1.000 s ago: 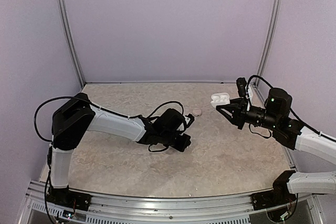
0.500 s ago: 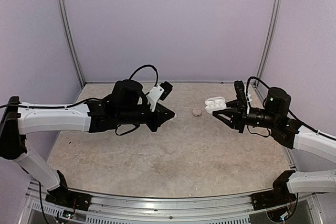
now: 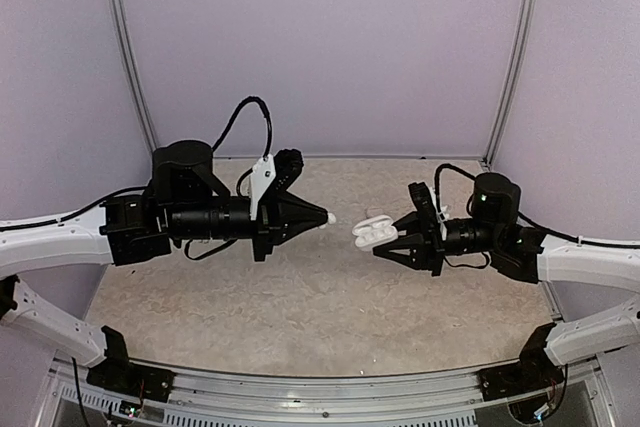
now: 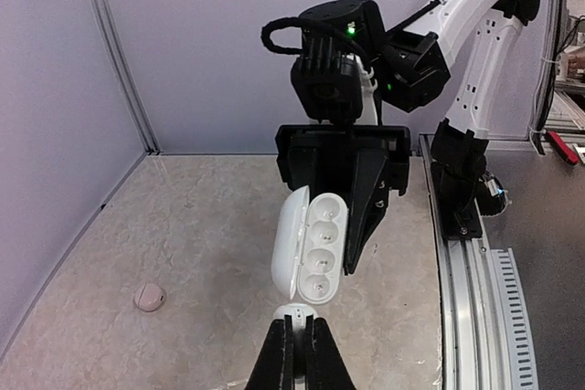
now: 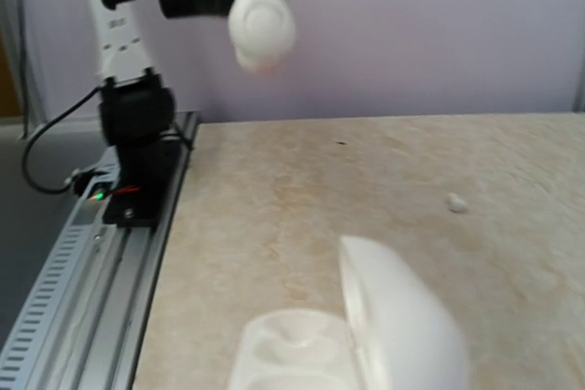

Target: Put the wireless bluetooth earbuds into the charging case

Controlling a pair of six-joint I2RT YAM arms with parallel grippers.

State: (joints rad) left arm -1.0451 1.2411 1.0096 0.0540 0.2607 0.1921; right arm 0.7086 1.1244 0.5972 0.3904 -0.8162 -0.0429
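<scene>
My left gripper (image 3: 325, 217) is raised over the table's middle, shut on a tiny white earbud (image 3: 329, 217). In the left wrist view the earbud (image 4: 300, 316) sits pinched at my fingertips (image 4: 285, 340), just short of the open white charging case (image 4: 322, 248). The case's sockets look empty and its lid hangs to the left. My right gripper (image 3: 386, 241) is shut on the case (image 3: 372, 231) and holds it in the air facing the left gripper. The right wrist view shows the case (image 5: 302, 349) at the bottom and the held earbud (image 5: 261, 28) above. My right fingers do not show there.
A second pale pink earbud (image 4: 149, 297) lies loose on the tabletop (image 3: 300, 317); it appears as a small speck in the right wrist view (image 5: 455, 204). Lilac walls enclose the table on three sides. A metal rail (image 3: 320, 387) runs along the near edge.
My left arm has risen from the table with the earbud. My right arm has carried the open case left toward the middle, so the two nearly meet.
</scene>
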